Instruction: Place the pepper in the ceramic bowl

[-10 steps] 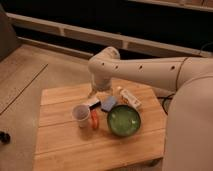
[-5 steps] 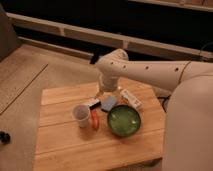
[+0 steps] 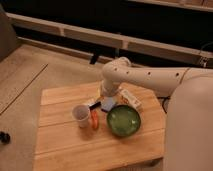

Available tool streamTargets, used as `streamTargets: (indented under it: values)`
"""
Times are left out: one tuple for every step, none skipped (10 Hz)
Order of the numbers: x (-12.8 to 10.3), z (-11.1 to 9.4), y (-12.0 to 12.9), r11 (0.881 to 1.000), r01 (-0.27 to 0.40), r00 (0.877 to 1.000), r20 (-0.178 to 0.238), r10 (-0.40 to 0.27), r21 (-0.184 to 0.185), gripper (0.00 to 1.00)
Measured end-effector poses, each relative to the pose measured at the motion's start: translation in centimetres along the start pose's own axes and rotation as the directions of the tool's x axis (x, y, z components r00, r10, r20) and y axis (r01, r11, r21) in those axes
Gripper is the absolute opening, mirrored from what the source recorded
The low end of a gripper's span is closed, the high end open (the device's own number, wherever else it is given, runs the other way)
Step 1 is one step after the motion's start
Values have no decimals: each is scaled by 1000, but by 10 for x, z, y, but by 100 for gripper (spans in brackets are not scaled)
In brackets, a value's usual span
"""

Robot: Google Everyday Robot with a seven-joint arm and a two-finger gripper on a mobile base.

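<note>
The pepper [image 3: 94, 119] is small, slim and orange-red. It lies on the wooden table [image 3: 60, 145] between the white cup [image 3: 81, 115] and the green ceramic bowl [image 3: 123, 120], apart from the bowl's left rim. The bowl looks empty. My gripper [image 3: 99, 103] hangs from the white arm [image 3: 145, 77] just behind the pepper and the cup, low over the table. The arm's wrist hides part of it.
A white tube with red marks [image 3: 130, 97] lies behind the bowl, with a blue object [image 3: 108, 104] next to the gripper. The table's right edge lies close to my white body [image 3: 190, 130]. A dark wall with ledges runs behind.
The arm's elbow and wrist have come down a little over the table's back. The pepper, the cup and the bowl have not moved.
</note>
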Motion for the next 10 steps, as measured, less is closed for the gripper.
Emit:
streamTargets:
  values:
    - [-1, 5, 3, 1000, 14, 1000, -1, -14, -5, 65]
    - [-1, 4, 3, 1000, 14, 1000, 1, -14, -6, 65]
    - [-1, 4, 3, 1000, 14, 1000, 0, -14, -6, 65]
    - [-1, 4, 2, 1000, 12, 1000, 1, -12, -5, 65]
    - [-1, 3, 3, 1000, 16, 1000, 2, -16, -4, 65]
    - [-3, 1, 3, 1000, 29, 1000, 7, -29, 11, 65]
    - [-9, -2, 2, 998, 45, 999, 22, -46, 32, 65]
    - [-15, -5, 4, 996, 70, 997, 35, -72, 55, 65]
    - [-23, -5, 16, 989, 121, 991, 45, -125, 81, 65]
    - [-25, -3, 25, 984, 153, 987, 44, -158, 93, 65]
